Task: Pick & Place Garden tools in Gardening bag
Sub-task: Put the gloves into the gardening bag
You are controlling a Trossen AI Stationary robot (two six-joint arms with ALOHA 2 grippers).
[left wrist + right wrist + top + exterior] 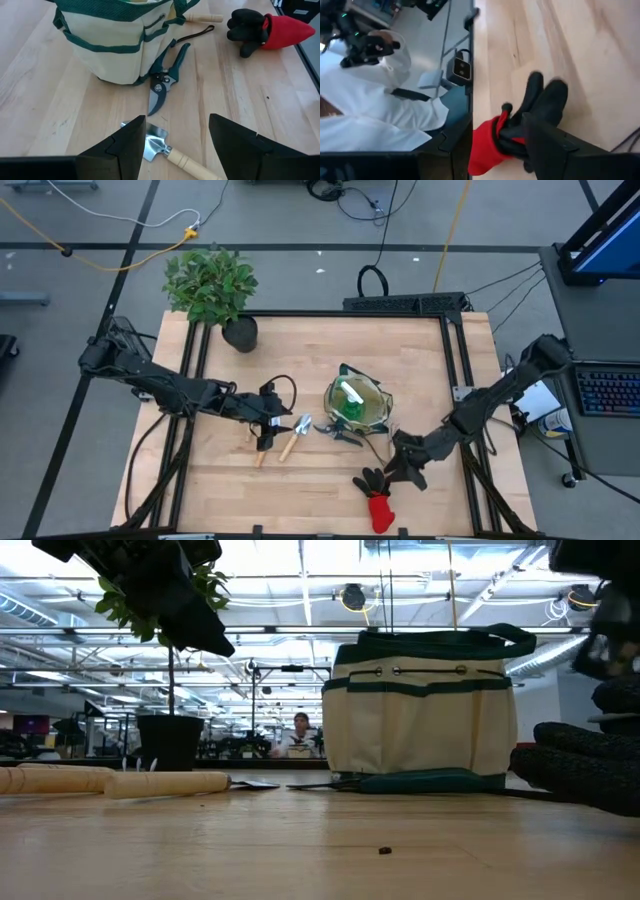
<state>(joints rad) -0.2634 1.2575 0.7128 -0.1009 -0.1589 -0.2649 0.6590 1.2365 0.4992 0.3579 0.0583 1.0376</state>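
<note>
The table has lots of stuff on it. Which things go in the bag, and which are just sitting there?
For the job: gardening bag, pruning shears, small trowel, second wooden-handled tool, black-and-red glove, green-white item already inside.

Just there: potted plant, keyboard.

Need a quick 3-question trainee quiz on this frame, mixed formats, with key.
1. True or false: the shears lie on the table beside the bag.
2. Which gripper is at the glove? A: left gripper. B: right gripper.
3. Fill in: below the left gripper's open jaws lies a wooden-handled ____.

Key: 1 true. 2 B; the glove's red cuff shows between its jaws in the right wrist view. 3 trowel.
</note>
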